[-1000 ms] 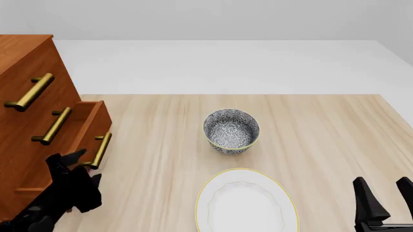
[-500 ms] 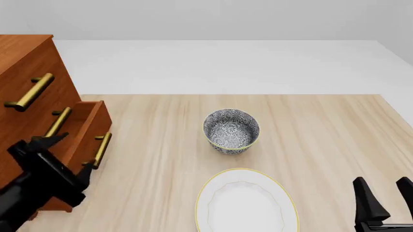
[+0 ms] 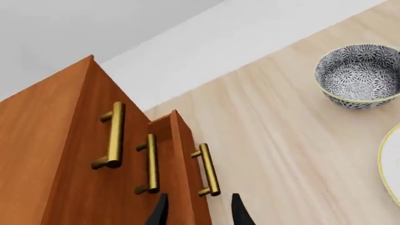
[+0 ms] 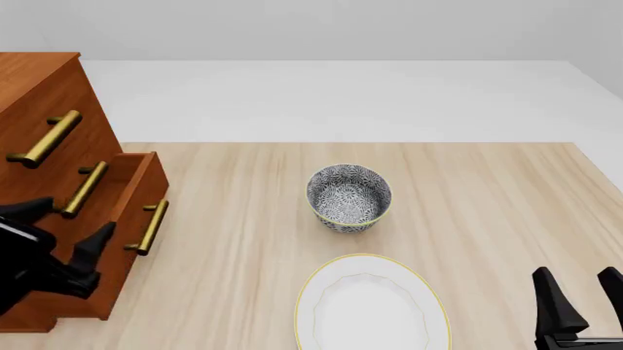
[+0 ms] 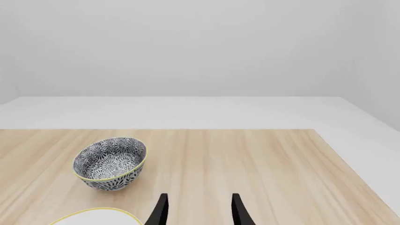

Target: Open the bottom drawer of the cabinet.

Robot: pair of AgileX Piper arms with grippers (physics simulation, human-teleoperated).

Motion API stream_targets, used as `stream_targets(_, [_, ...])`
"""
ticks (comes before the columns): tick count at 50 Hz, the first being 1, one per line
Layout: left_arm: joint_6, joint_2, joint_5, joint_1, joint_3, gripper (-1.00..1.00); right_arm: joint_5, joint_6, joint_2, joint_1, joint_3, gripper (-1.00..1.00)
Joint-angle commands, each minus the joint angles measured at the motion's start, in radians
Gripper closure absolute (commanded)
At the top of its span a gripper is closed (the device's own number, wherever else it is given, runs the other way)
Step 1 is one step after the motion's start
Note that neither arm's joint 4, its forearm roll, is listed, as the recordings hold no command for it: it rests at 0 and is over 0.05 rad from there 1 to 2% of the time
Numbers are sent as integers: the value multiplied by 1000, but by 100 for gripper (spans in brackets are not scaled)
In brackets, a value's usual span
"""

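Note:
The reddish-brown cabinet point(image 4: 39, 95) stands at the table's left edge. Its bottom drawer point(image 4: 134, 193) juts out a short way from the cabinet front, brass handle point(image 4: 148, 226) facing right. My left gripper point(image 4: 66, 222) is open and holds nothing, hovering in front of the drawer fronts just left of that handle. In the left wrist view the bottom drawer point(image 3: 185, 159) and its handle point(image 3: 207, 169) lie just beyond the gripper point(image 3: 197, 208), apart from it. My right gripper point(image 4: 581, 289) stands open and empty at the near right, seen also in its wrist view point(image 5: 198, 210).
A patterned bowl point(image 4: 349, 197) sits mid-table, and a white plate with a yellow rim point(image 4: 370, 310) lies nearer the front edge. The two upper drawers with brass handles point(image 4: 44, 138) are flush with the cabinet.
My left gripper has moved up and to the left, away from the lower end of the bottom handle. The drawer stays pulled out by the same amount. The right arm has not moved.

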Motion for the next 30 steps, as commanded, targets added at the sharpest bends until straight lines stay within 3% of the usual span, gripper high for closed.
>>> stream_targets(1, [-194, -24, 115, 24, -72, -100, 0, 0, 0, 0, 0, -100])
stream_targets(8, [-235, -47, 109, 69, -74, -100, 0, 0, 0, 0, 0, -100])
stream_targets(9, [-331, -20, 98, 126, -82, -100, 0, 0, 0, 0, 0, -100])
stream_targets(10, [-354, 10, 98, 114, -76, -100, 0, 0, 0, 0, 0, -100])
stream_targets(12, [-318, 4, 91, 109, -67, -100, 0, 0, 0, 0, 0, -100])
stream_targets(14, [-365, 37, 83, 120, -58, -100, 0, 0, 0, 0, 0, -100])
stream_targets(15, [-336, 61, 73, 117, -43, -100, 0, 0, 0, 0, 0, -100])
stream_targets(17, [-392, 91, 64, 131, -40, -100, 0, 0, 0, 0, 0, -100])
stream_targets(22, [-428, 131, 65, 131, -40, -100, 0, 0, 0, 0, 0, -100])
stream_targets(30, [-440, 165, 56, 157, -47, -100, 0, 0, 0, 0, 0, -100])
